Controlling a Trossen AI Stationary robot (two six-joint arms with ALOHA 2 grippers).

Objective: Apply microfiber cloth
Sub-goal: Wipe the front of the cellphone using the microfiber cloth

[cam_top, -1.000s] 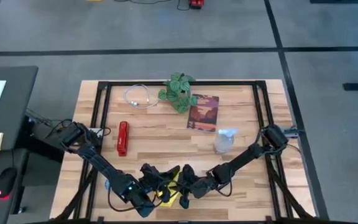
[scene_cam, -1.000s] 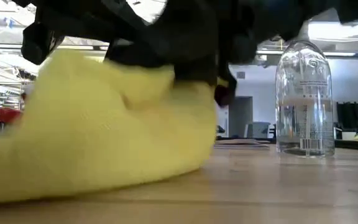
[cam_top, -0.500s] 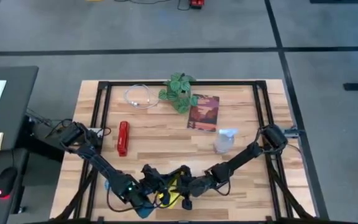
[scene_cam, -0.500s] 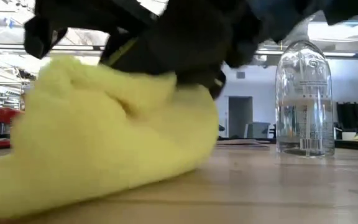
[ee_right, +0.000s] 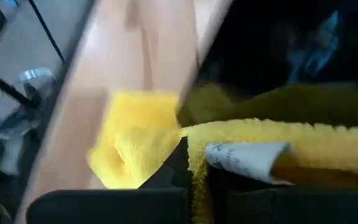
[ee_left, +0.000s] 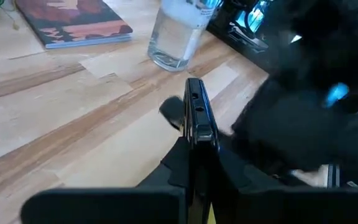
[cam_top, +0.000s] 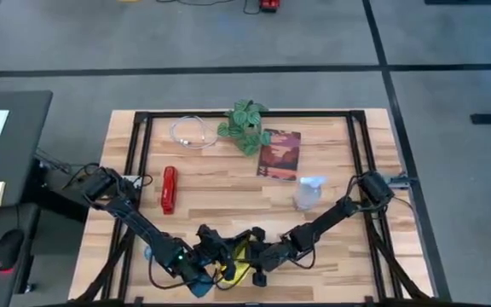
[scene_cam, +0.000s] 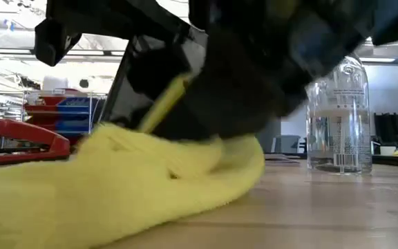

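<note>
My right gripper (cam_top: 256, 256) pinches the hemmed edge of the microfiber cloth (ee_right: 135, 140); I can't tell how the left gripper (cam_top: 214, 260) is set. The cloth lies bunched at the table's (cam_top: 220, 192) near edge, soft, light and floppy, best held by a hem.

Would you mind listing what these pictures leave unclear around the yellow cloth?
- High view: most of the microfiber cloth is hidden under the left gripper and right gripper.
- Low view: blurred dark arms block the cloth's top.
- Right wrist view: the white label is unreadable.
- Left wrist view: the spray bottle is cropped.
</note>
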